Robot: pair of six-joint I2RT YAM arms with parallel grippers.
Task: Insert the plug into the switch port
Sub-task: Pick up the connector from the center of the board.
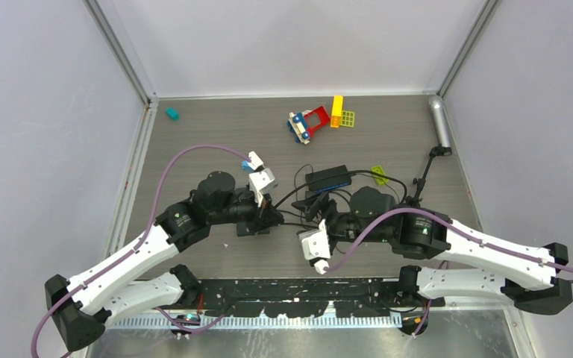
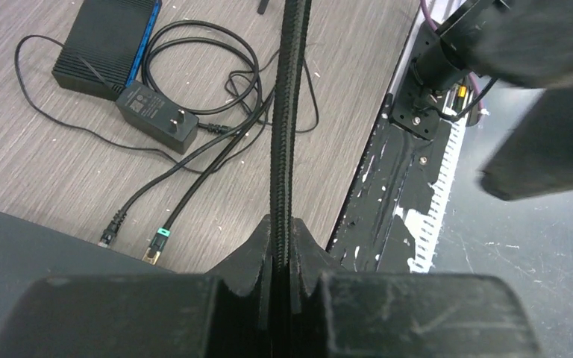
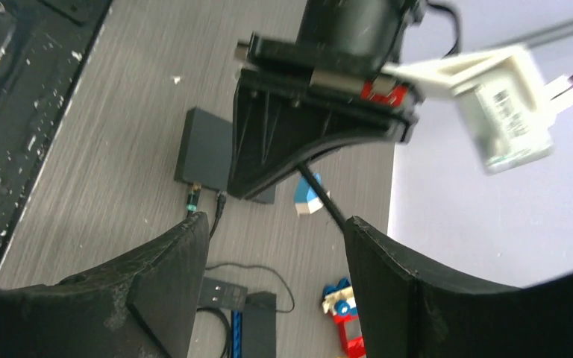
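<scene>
**Left wrist view.** The left gripper (image 2: 282, 250) has its jaws closed on a black braided cable (image 2: 283, 134). The cable runs from the fingertips straight toward 12 o'clock. The top view does not show this grip clearly.
- The switch (image 2: 103, 41), black with a blue front, lies at 10 o'clock of the fingertips.
- A power adapter (image 2: 157, 117) lies just beside the switch, at its 4 o'clock.
- The plug (image 2: 158, 240), with a teal boot, lies on the table (image 2: 37, 171) at 9 o'clock of the fingertips, well apart from the switch. Its tip meets the edge of a flat dark box (image 2: 22, 250).
- A second plug (image 2: 110, 233) lies just beside the first, at its 9 o'clock.
- Whether either tip is seated in the box cannot be told.

**Right wrist view.** The right gripper (image 3: 272, 231) has its jaws wide apart and holds nothing. The left gripper shows beyond the gap, at 12 o'clock.

**Top view.** The two grippers face each other near the table centre. Toy bricks (image 1: 313, 121) lie at 12 o'clock of the switch.
</scene>
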